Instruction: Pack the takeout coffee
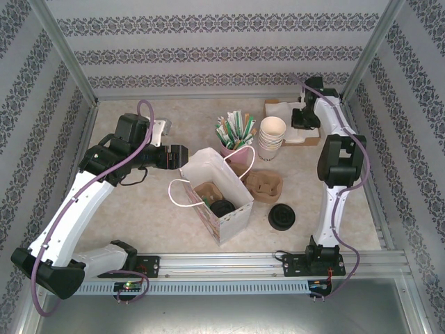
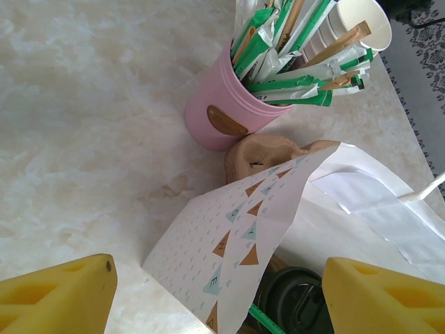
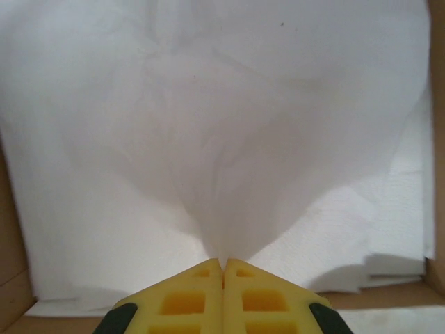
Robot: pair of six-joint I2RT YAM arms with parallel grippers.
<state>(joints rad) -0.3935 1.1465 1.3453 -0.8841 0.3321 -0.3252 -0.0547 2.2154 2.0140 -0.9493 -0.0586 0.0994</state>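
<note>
Right tool (image 3: 222,268): yellow foam pads (image 3: 188,303) pressed flat together and clenched on a white napkin (image 3: 208,139), with no gap visible between them. The soft tissue puckers into creases that converge at the tips. The napkin lies in a shallow brown cardboard box (image 3: 10,285), whose walls are cut off at the frame edges. From above, this tool (image 1: 304,118) and its wrist hide part of the box (image 1: 309,141). Left tool (image 2: 219,299): released, pads (image 2: 59,292) wide apart, only their ends in frame at the bottom corners. Between them stands the creased rim of a paper bag (image 2: 236,243), white with small brown and pale blue triangles; I cannot tell whether either pad touches it. From above, this tool (image 1: 177,156) sits at the bag's (image 1: 229,223) left rim. The takeout coffee (image 2: 295,299) is inside the bag. Only its round black plastic lid shows; the cup body is hidden by the bag wall. The top view puts it (image 1: 222,207) beside a brown pulp piece (image 1: 207,191), also in the bag. Behind the bag stands a smooth pink cup (image 2: 222,118) stuffed with green, white and tan stick packets (image 2: 292,49). Beyond that are a stack of lidless cream cups (image 1: 272,137), a moulded pulp carrier (image 1: 264,184) and a loose black lid (image 1: 281,217), all on the mottled beige worktop (image 1: 139,209).
</note>
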